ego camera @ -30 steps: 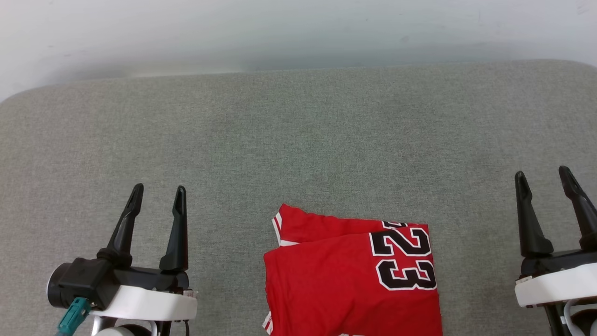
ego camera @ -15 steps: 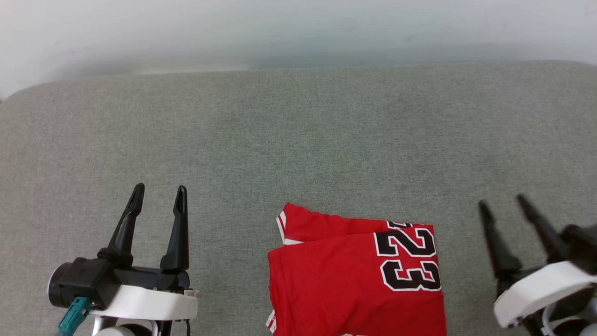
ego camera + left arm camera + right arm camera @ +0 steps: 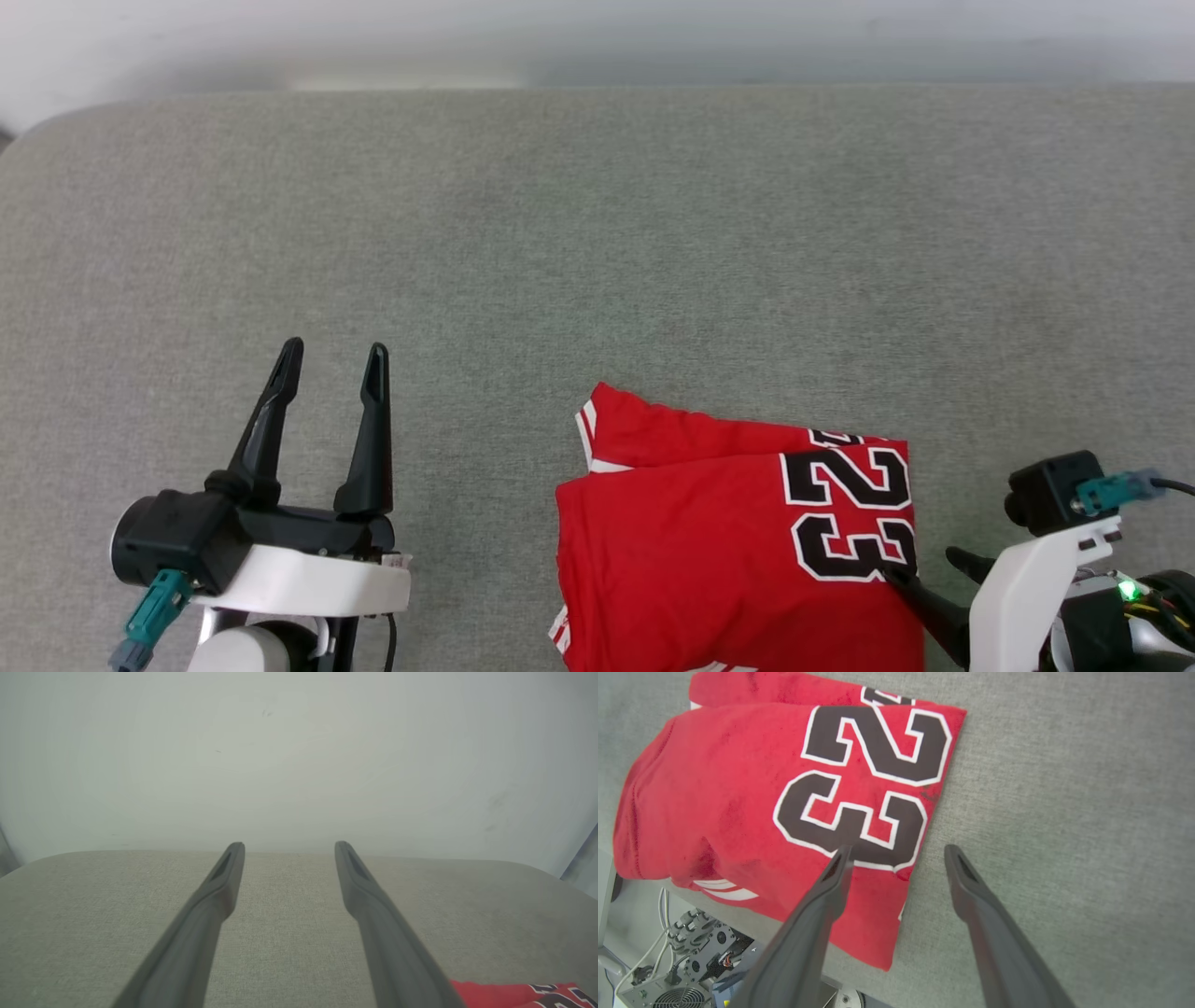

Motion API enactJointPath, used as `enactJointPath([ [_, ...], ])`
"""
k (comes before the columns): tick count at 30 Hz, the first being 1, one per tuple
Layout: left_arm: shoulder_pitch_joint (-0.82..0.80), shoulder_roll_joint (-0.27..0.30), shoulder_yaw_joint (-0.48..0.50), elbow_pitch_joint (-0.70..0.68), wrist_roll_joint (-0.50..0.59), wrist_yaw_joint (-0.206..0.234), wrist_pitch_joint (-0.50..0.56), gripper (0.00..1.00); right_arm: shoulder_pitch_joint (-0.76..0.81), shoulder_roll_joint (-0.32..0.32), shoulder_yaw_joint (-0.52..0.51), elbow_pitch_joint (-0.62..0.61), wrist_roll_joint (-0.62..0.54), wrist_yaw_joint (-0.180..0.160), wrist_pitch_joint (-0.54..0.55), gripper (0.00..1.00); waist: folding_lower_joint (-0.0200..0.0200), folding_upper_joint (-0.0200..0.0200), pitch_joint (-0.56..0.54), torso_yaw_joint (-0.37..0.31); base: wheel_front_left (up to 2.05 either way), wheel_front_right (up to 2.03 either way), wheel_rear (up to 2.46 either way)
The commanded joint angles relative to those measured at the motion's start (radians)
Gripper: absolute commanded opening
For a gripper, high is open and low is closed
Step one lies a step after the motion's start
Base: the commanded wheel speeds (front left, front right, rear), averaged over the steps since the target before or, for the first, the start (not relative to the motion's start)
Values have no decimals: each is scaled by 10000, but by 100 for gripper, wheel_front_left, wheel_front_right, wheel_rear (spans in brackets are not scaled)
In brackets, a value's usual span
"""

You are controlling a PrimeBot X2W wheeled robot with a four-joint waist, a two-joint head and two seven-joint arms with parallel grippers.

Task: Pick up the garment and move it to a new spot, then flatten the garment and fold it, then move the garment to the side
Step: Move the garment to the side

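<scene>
Shirt (image 3: 728,551): is lying folded on the table (image 3: 597,233), right of its middle and reaching its near edge. Red side is facing up, with a black "23" by the table's right side and striped trim peeking out toward its left.

Left gripper (image 3: 335,347): is hovering over the table's near left part, fingers spread wide and pointing at the table's far edge. It is grasping nothing.

Left wrist view: the left gripper (image 3: 289,845) is framing bare table (image 3: 289,933). A corner of the shirt (image 3: 514,994) is showing low on the right.

Right gripper (image 3: 920,563): is reaching in over the table's near right part, jaws released.

Right wrist view: the right gripper (image 3: 897,849) is straddling the edge of the shirt (image 3: 738,788). One finger is over the "3", the other over bare table (image 3: 1064,788). Contact: cannot tell.

Below the table's near edge: a fan box (image 3: 668,994) and cables are showing.
</scene>
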Motion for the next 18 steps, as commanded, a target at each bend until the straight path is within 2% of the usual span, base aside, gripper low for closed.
enactJointPath([
  [1, -199, 15, -8, 23, -38, -16, -21, 100, -174, 7, -22, 47, -136, 0, 186, 100, 0, -1, 146, 144, 0, 0, 0],
  [5, -336, 42, -82, 76, -44, -16, -21, 100, -453, 513, -27, 460, -384, -2, 893, 100, 0, -1, 332, 394, 0, 0, 0],
  [7, -399, 35, -123, 105, -55, -16, -21, 100, -606, 510, 68, 717, -655, 0, 1061, 100, 0, -1, 392, 530, 0, 0, 0],
  [11, -488, 21, -166, 151, -55, -16, -21, 100, -840, 854, 275, 1431, -1037, 0, 1093, 100, 0, -1, 488, 752, 0, 0, 0],
  [18, -549, 24, -277, 225, -16, -16, -21, 100, -1083, 1048, 1037, 2805, -1584, 15, 940, 100, 0, -1, 574, 991, 0, 0, 0],
])
